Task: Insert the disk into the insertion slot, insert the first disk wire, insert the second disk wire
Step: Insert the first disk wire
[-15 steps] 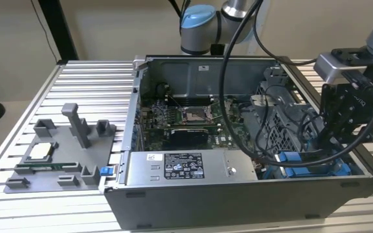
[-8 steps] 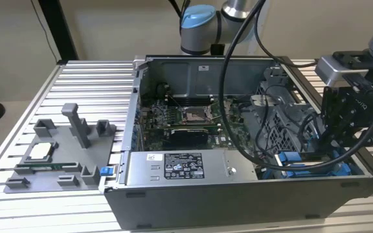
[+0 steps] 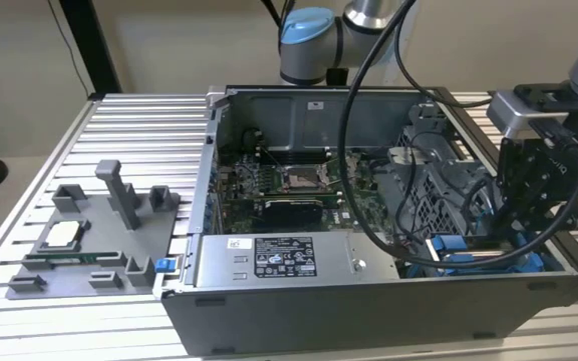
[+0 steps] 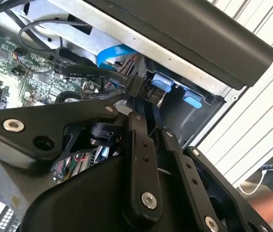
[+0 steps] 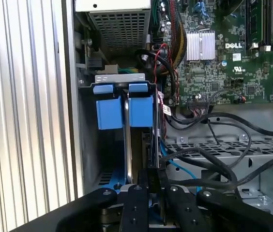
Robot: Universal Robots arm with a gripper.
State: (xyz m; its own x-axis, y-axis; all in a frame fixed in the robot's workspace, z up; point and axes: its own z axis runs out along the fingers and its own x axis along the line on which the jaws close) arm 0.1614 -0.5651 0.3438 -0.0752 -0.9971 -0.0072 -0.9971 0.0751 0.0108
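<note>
- If the hand (image 5: 149, 179) drifts sideways, black wire plug (image 4: 137, 87) just ahead of it could miss its socket & bend; loose cables (image 5: 233, 118) beside the hand may snag.
- To me, disk (image 5: 140, 112) looks seated in insertion slot (image 5: 89, 145), directly ahead of hand.
- Pose: arm (image 3: 314, 37) reaches down into PC case (image 3: 369, 316), wrist approx vertical; hand is closed.
</note>
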